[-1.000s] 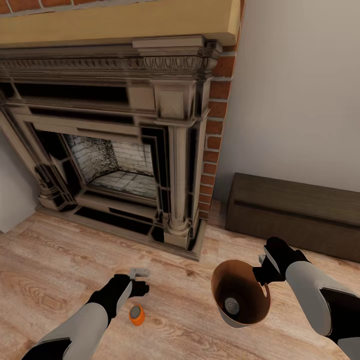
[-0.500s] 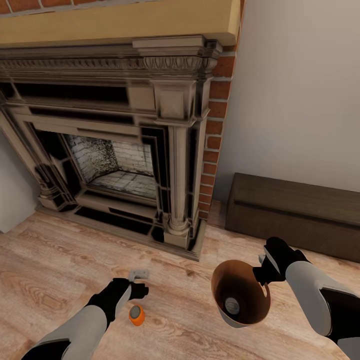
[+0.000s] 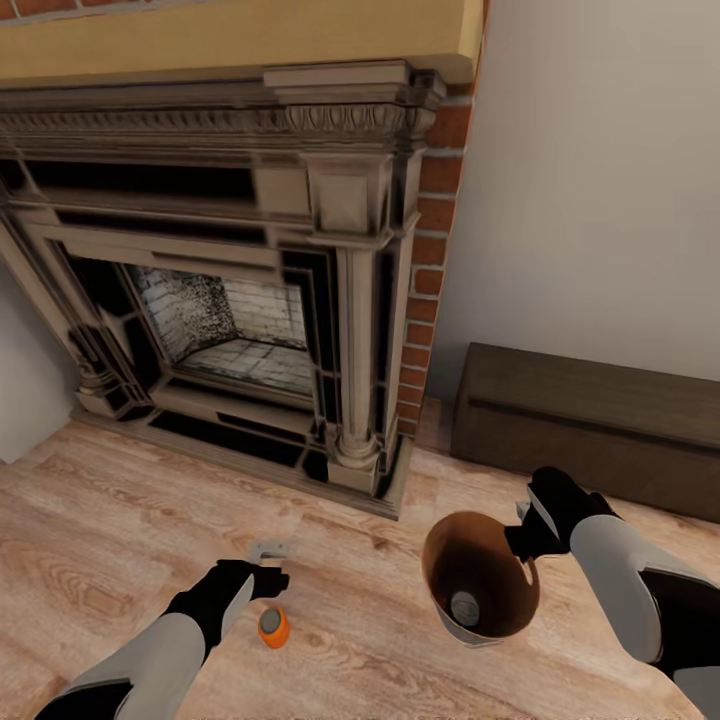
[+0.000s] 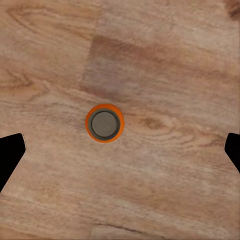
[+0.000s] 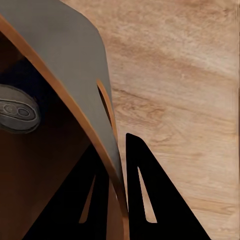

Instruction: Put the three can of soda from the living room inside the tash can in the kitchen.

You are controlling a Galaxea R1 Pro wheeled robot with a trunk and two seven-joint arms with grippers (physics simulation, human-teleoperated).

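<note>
We've got one can (image 3: pixel 463 607) lying in the tash can (image 3: pixel 440 570), our right gripper (image 3: pixel 530 540) pinching its rim. Our left gripper (image 3: pixel 272 562) hangs wide open and empty above an upright orange can (image 4: pixel 104 123) on the floor (image 3: pixel 100 520), near the fireplace (image 3: pixel 230 300). That pickup's next.

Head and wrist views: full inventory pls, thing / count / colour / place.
Soda can: 1, orange with silvery top, upright on the wood floor, under the left gripper.
Second can: 1, only the silvery top shows, colour cannot tell, inside the bucket.
Trash bucket: 1, grey outside, brown inside, tilted, held at its rim.
Fireplace: 1, grey-brown surround, brick side, against the wall ahead.
Low cabinet: 1, dark brown, by the wall, right of the fireplace.
Wood floor: light brown.
Left gripper: black, open, above the orange can.
Right gripper: black, shut on the bucket's rim.
</note>
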